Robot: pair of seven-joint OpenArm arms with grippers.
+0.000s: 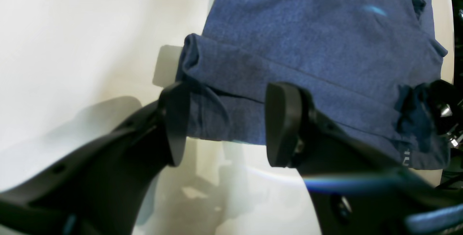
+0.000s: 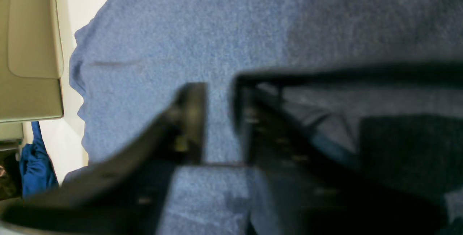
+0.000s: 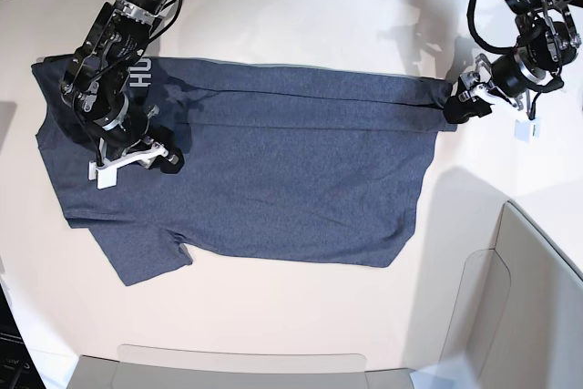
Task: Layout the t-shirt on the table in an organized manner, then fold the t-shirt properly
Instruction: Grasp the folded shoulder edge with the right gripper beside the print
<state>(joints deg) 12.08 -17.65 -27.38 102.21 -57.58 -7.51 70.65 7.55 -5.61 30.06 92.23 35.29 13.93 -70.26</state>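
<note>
The t-shirt lay spread across the table, one long edge folded. The left gripper stood spread at the hem corner; the right gripper stood slightly parted over cloth. The next fold probably needed fresh grips.

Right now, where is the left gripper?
In the base view the left gripper is at the right, on the t-shirt's bunched corner, near the table's far edge.

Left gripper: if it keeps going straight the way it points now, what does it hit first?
Most likely the t-shirt. The left gripper has its jaws open around the shirt's bunched corner fold, so fabric comes first, with the table beneath. Depth to the cloth is unclear.
</note>
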